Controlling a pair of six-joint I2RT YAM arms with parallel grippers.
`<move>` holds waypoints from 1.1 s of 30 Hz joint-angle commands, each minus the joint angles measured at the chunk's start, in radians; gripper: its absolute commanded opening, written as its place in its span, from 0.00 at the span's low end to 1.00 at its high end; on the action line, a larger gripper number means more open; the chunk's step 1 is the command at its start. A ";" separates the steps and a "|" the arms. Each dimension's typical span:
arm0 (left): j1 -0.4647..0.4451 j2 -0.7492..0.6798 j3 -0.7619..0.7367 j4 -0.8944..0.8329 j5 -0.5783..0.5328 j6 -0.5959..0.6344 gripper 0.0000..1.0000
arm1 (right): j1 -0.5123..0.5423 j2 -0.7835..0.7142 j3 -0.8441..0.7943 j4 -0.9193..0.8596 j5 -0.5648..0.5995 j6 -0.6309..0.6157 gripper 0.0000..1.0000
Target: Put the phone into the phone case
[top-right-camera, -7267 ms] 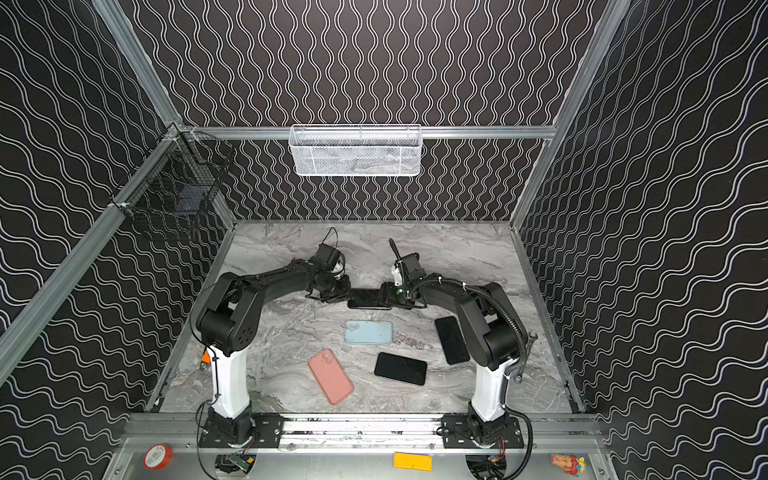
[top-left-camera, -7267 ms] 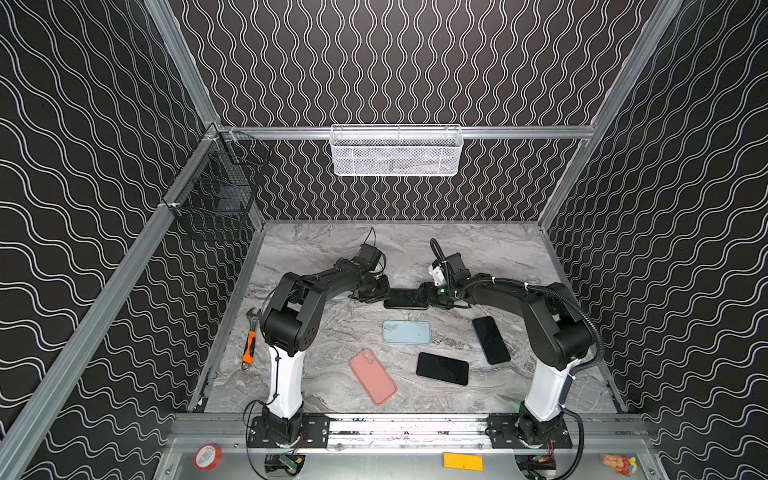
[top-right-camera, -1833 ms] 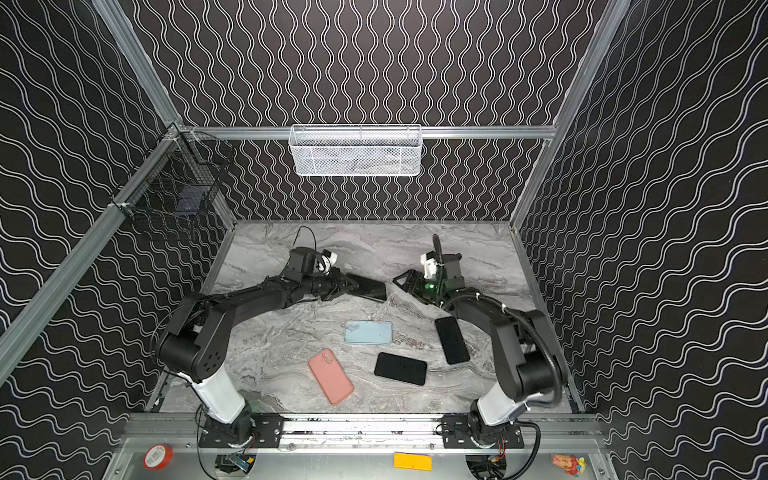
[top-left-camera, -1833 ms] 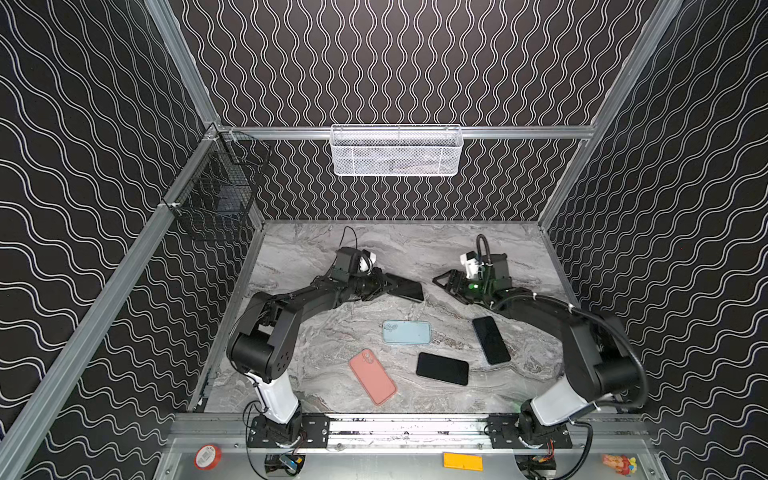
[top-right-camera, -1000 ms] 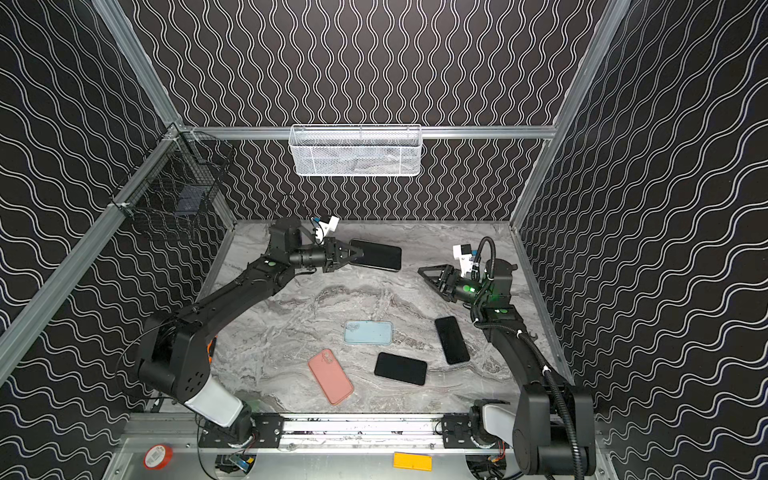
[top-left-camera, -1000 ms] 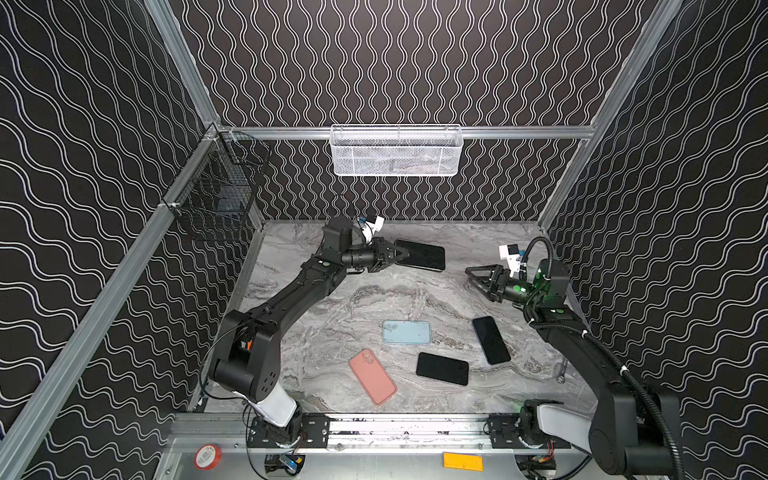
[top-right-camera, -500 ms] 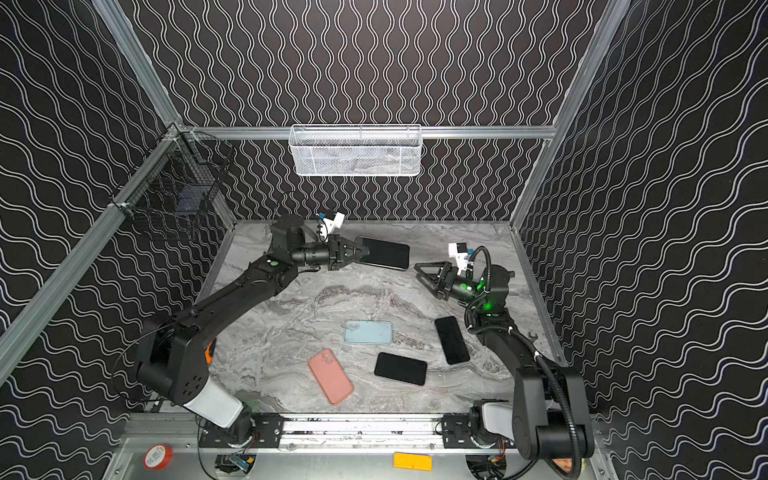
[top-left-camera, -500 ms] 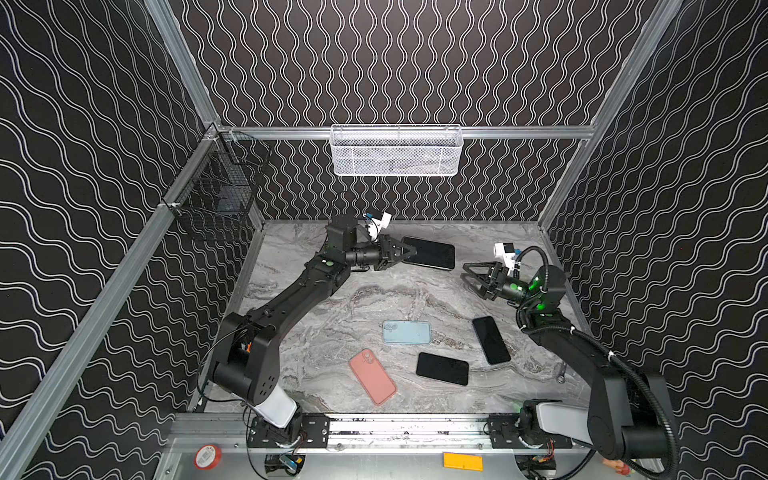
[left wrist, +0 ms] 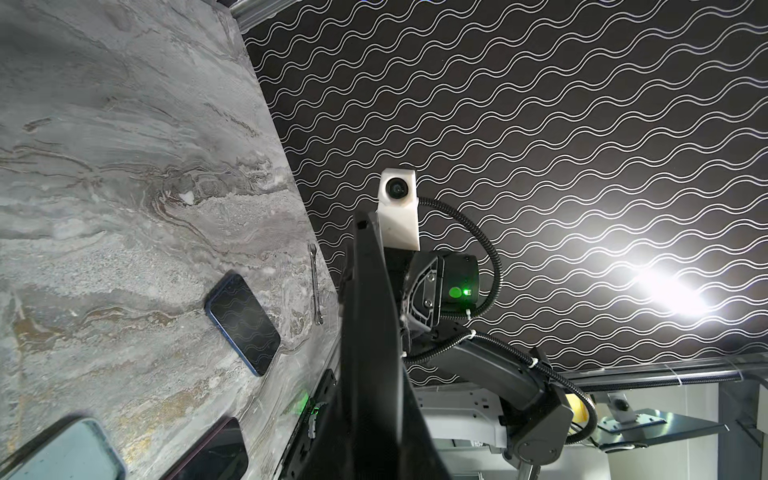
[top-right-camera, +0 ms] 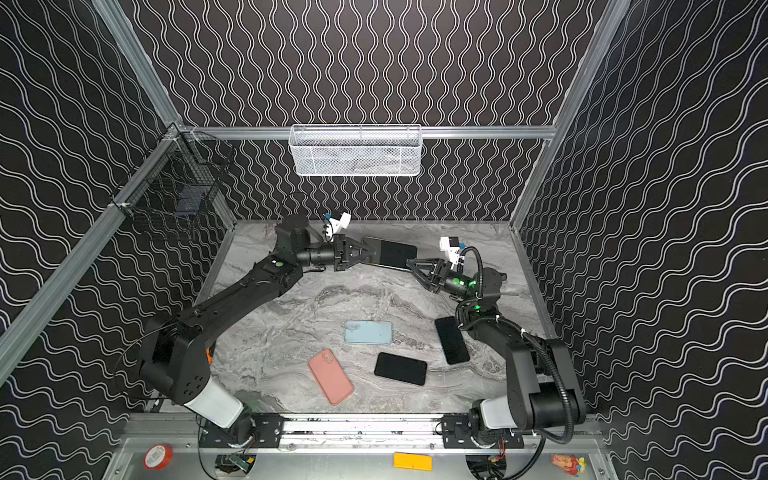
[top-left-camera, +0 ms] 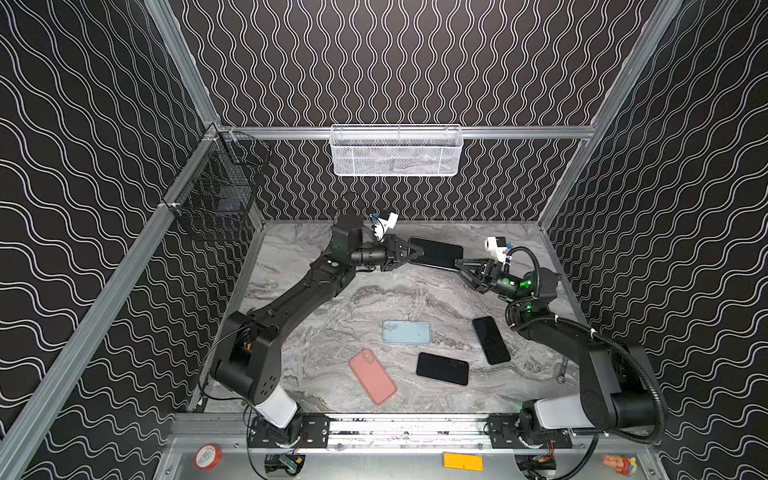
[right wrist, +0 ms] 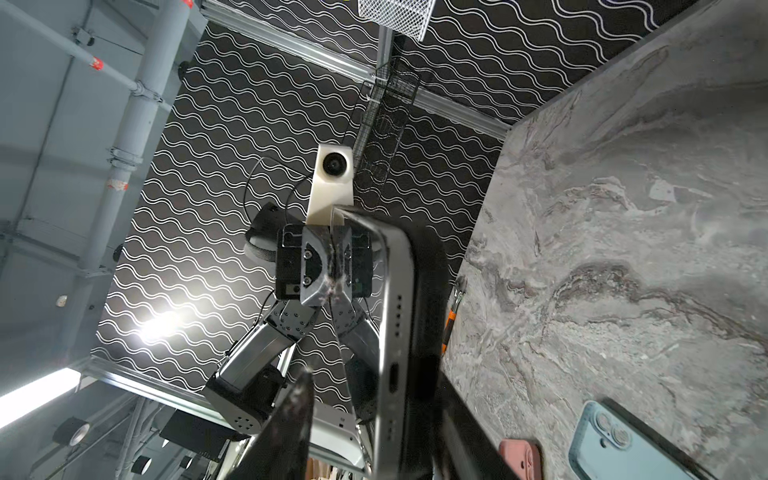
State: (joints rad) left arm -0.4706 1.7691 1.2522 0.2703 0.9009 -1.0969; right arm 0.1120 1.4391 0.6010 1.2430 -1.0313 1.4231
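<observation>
A dark phone (top-left-camera: 436,252) (top-right-camera: 390,252) hangs level above the back of the table. My left gripper (top-left-camera: 417,251) (top-right-camera: 372,251) is shut on its left end. My right gripper (top-left-camera: 459,263) (top-right-camera: 411,262) has reached its right end. In the right wrist view the phone (right wrist: 395,299) shows a silvery rim with a black case (right wrist: 428,291) against its back. My right gripper (right wrist: 374,374) straddles that end, with a gap between one finger and the screen. In the left wrist view the phone (left wrist: 370,291) is a dark edge-on slab rising from my left gripper (left wrist: 374,399).
On the table lie a light blue case (top-left-camera: 406,332), a pink case (top-left-camera: 372,376) and two bare black phones (top-left-camera: 442,368) (top-left-camera: 491,340). A small wrench (top-left-camera: 562,372) lies by the right wall. A white mesh basket (top-left-camera: 396,149) hangs on the back rail, a black wire basket (top-left-camera: 216,199) on the left.
My right gripper has moved left and up to the phone's free end and its jaws have narrowed around it. The left arm has kept the phone nearly still.
</observation>
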 commanded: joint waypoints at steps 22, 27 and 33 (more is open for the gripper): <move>0.000 0.025 -0.009 0.144 0.023 -0.061 0.18 | 0.004 -0.021 0.008 -0.060 0.029 -0.079 0.05; -0.007 0.026 -0.003 0.153 0.026 -0.065 0.29 | 0.021 -0.056 0.038 -0.252 0.053 -0.200 0.00; -0.016 0.026 -0.004 0.150 0.026 -0.061 0.20 | 0.030 -0.081 0.062 -0.377 0.080 -0.280 0.00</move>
State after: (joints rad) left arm -0.4805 1.7943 1.2442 0.3424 0.9085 -1.1515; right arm 0.1394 1.3640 0.6548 0.9672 -0.9771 1.2221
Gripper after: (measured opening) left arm 0.248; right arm 0.139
